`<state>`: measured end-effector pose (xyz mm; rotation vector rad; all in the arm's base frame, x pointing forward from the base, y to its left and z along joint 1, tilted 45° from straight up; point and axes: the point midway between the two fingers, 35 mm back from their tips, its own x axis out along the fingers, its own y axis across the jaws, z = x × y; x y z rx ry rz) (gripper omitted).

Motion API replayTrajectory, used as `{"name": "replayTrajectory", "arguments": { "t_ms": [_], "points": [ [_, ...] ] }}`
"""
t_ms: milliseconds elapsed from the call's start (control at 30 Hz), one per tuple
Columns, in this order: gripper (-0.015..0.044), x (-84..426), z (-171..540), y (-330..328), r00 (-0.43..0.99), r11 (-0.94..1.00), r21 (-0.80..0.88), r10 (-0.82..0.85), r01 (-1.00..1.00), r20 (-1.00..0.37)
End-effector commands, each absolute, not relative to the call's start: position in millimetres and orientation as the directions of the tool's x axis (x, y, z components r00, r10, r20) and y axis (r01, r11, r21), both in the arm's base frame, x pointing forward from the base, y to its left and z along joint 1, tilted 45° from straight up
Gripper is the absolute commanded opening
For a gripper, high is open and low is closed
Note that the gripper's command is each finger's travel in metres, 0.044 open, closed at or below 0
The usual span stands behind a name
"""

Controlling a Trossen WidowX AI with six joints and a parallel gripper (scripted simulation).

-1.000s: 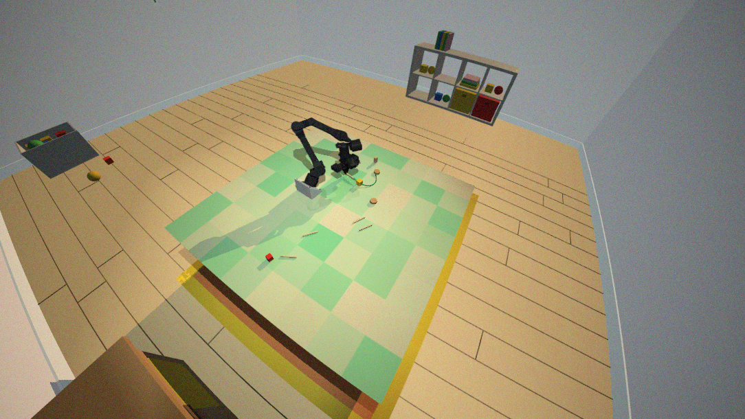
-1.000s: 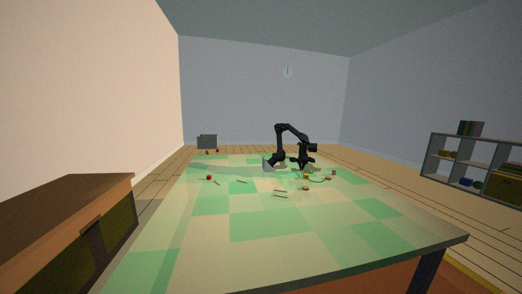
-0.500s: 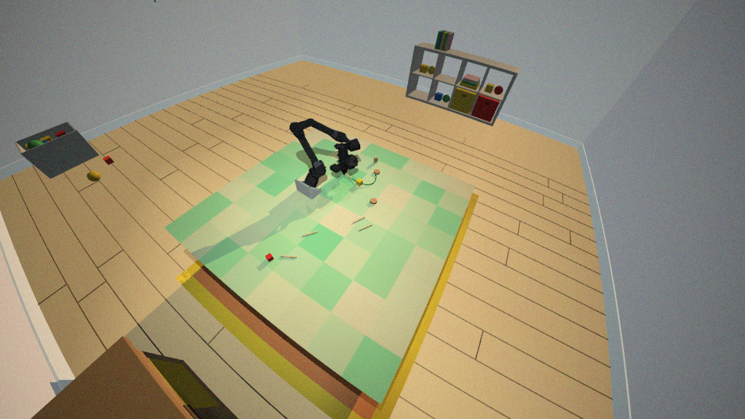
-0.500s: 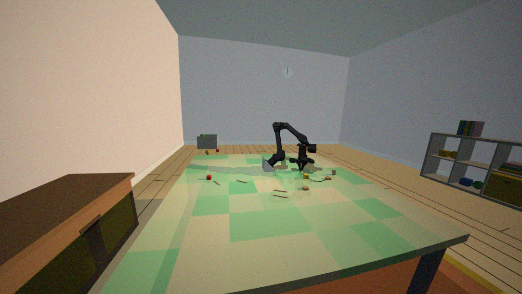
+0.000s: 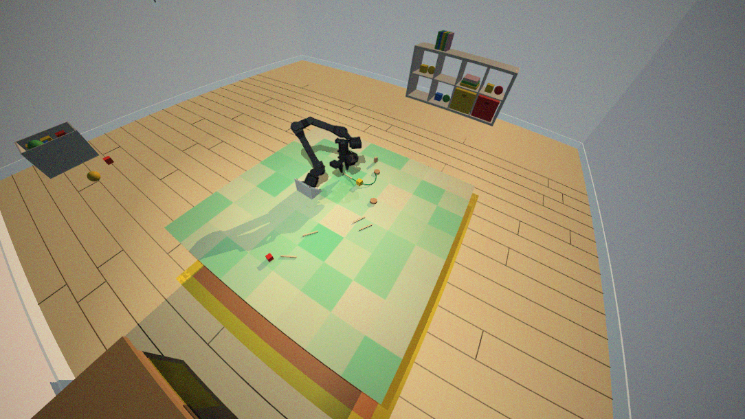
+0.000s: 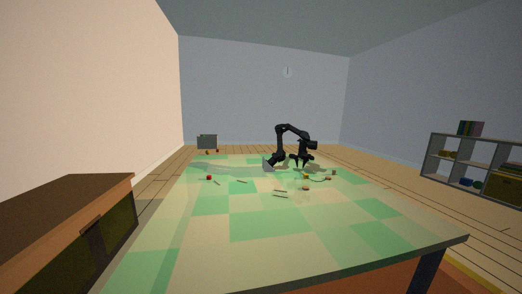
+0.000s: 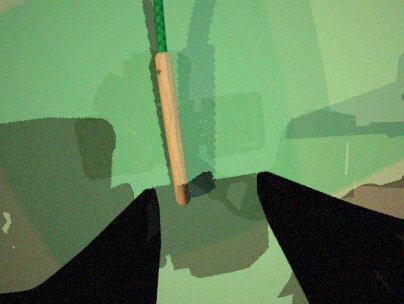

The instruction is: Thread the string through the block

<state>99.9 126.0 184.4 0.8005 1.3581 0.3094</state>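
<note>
Hovering: one black claw (image 5: pixel 343 171) (image 6: pixel 300 167) (image 7: pixel 207 189), mine, about half open, gripping nothing. One yellow block (image 5: pixel 359 182) (image 6: pixel 306 176), green string (image 5: pixel 370 183) (image 6: pixel 316 180) (image 7: pixel 160 25) showing at two sides. One thin wooden stick (image 7: pixel 172 130), string-ended, its other end between my fingertips.

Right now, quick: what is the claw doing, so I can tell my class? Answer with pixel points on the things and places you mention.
Claw (image 5: pixel 342 172) (image 6: pixel 300 166) (image 7: pixel 207 189): open, holding nothing; the stick (image 7: pixel 172 120) on the string (image 7: pixel 159 25) has its tip between the parted fingers.
</note>
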Motion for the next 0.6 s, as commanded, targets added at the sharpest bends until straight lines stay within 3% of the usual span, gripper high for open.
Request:
{"name": "replayTrajectory", "arguments": {
  "t_ms": [0, 267, 567],
  "points": [
    [0.0210, 95.2, 198.9, 110.9, 0.209, 0.706, 0.662, 0.628, 0.252, -0.750],
    [0.0210, 86.9, 220.0, 99.2, 0.221, 0.679, 0.686, 0.649, 0.262, -0.728],
    [0.0440, 86.1, 223.8, 95.4, 0.244, 0.708, 0.648, 0.600, 0.280, -0.762]
  ]
}}
